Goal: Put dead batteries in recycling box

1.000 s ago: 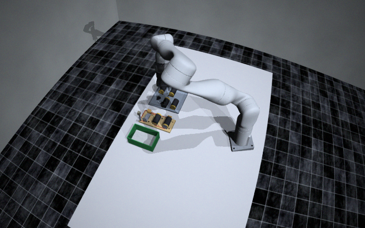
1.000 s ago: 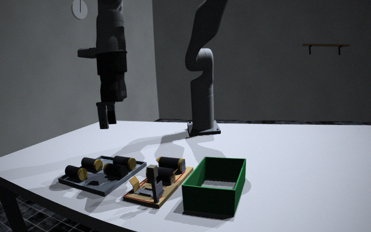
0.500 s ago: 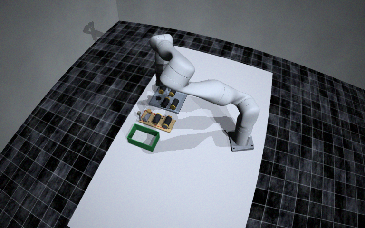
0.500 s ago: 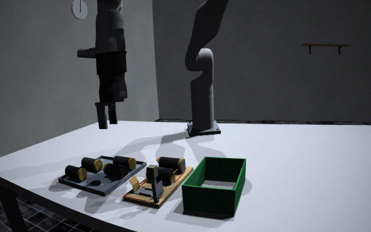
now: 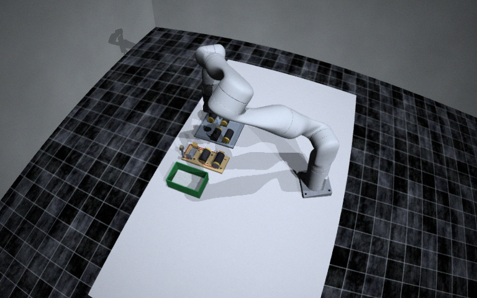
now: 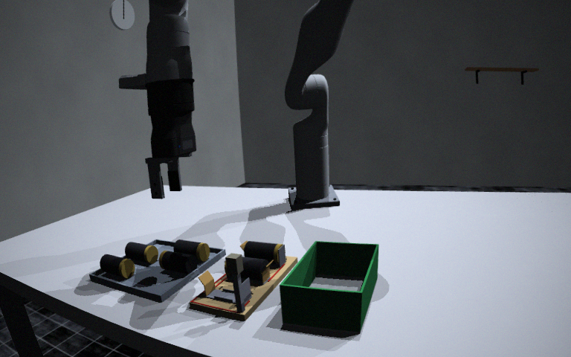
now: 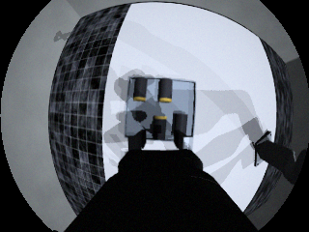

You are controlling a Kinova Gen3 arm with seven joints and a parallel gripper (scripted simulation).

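- Green box [image 5: 201,190] [image 6: 321,309]: empty, both dead batteries left to bin.
- Our gripper [image 6: 166,194] [image 7: 159,136] hangs wide open, holding nothing.
- We see two batteries in the holder [image 5: 222,170] [image 6: 216,312].

Open gripper [image 6: 166,194] above the table [image 6: 442,269] — four batteries on the grey tray [image 6: 157,294], two in the wooden holder [image 6: 218,312].

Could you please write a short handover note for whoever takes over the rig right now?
Gripper: open and empty, above the tray.
Batteries: four lie in the tray, two on the holder board, where one bay has no battery.
Recycling box: standing on the table, no battery visible inside.
Left: find and bin the two dead ones, fill the bay, light the bulb. Which are dead, I cannot tell.
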